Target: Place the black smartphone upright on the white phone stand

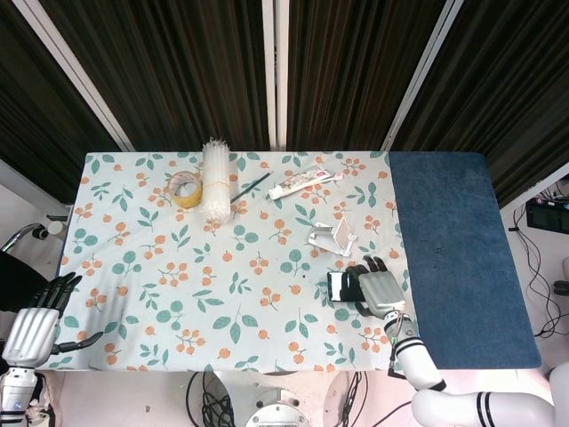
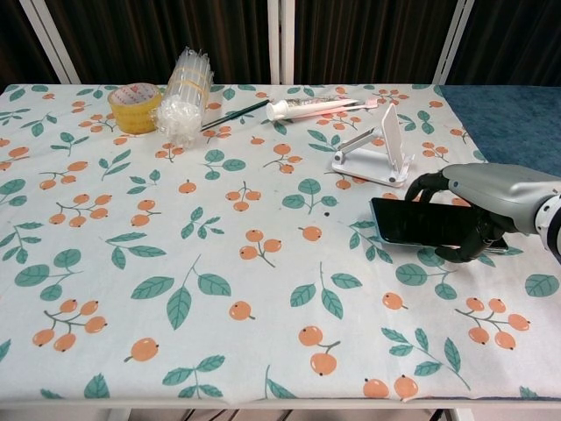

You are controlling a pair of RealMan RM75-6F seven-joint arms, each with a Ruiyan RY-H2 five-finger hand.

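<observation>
Dark slatted curtains behind, pale uprights between them; below, a counter [image 2: 175,351] under a cloth printed with green leaves and orange berries, with a plain blue cloth [image 1: 453,249] covering the strip beyond the white phone stand [image 2: 379,151] on its right side. Farther from the stand, toward the back left: a tube of paste [image 2: 308,106], a thin dark stick [image 2: 235,113], a bundle of clear straws or rods [image 2: 186,95], a roll of yellowish tape [image 2: 136,106].

Black smartphone [image 2: 412,221] just in front of the stand, near edge apparently tipped off the cloth, clasped along its right portion by the right hand [image 2: 478,206], fingers curled over the far edge and thumb seemingly under the near one. Left hand [image 1: 36,320] well away from the stand at the counter's near left corner, fingers spread, holding nothing.

Step in hand, as judged: lifting the phone clear. Worth firming the clasp before raising, since a slim slab held at one end could pivot or slip. Then rotate to portrait, bottom edge down, and approach from the stand's open front, above its low lip. Lower onto the ledge, lean the back against the tilted plate, and loosen only once settled. Likely a light stand, so a sideways nudge could shove or topple it; a gentle, straight-down descent seems safest.
</observation>
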